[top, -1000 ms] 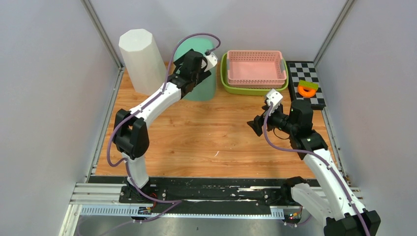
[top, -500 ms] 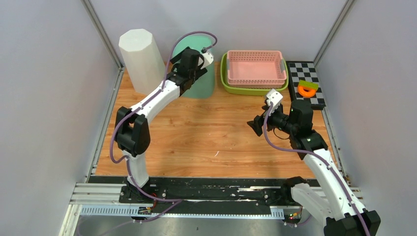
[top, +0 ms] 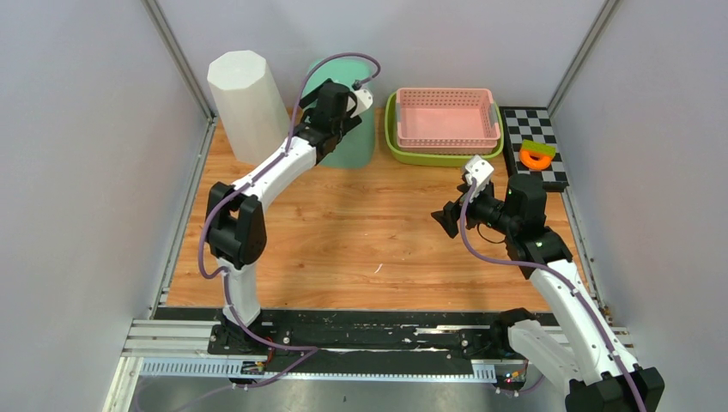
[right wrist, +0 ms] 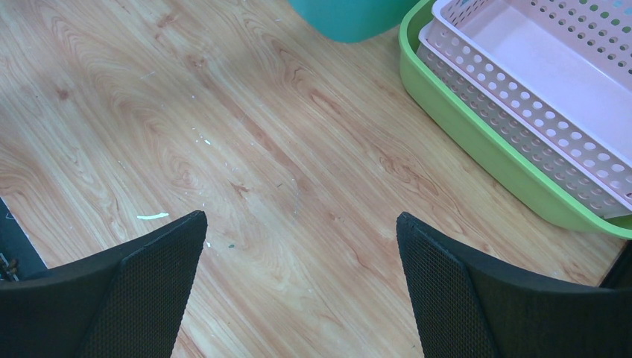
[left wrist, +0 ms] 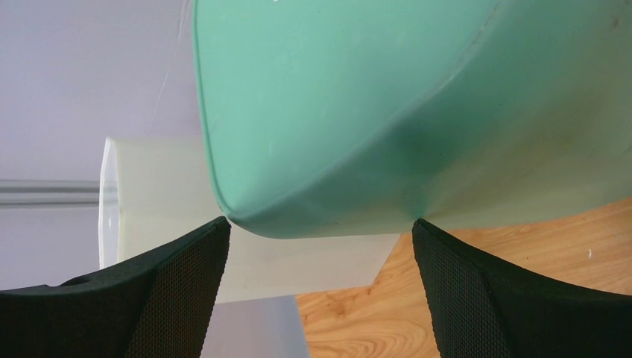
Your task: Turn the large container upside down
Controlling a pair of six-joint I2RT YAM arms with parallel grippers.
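Observation:
The large green container [top: 362, 148] stands at the back of the table, its closed end facing up and its side filling the left wrist view [left wrist: 358, 112]. My left gripper [top: 342, 127] is open wide against the container's near side. In the left wrist view its gripper [left wrist: 320, 224] has both fingertips [left wrist: 216, 231] at the container's rounded edge, with nothing between the jaws. My right gripper [top: 446, 219] hovers open over bare wood at mid-right. Nothing is between its jaws in the right wrist view [right wrist: 302, 220], where a corner of the green container [right wrist: 350, 15] shows at the top.
A tall white container [top: 245, 103] stands just left of the green one, against the left wall. A pink basket [top: 442, 116] sits in a green tray [top: 429, 158] at back right. Further right, an orange ring [top: 536, 157] lies on a checkered board [top: 525, 120].
The left gripper has moved slightly back and left against the green container, which now stands a little further back. The right arm has not moved.

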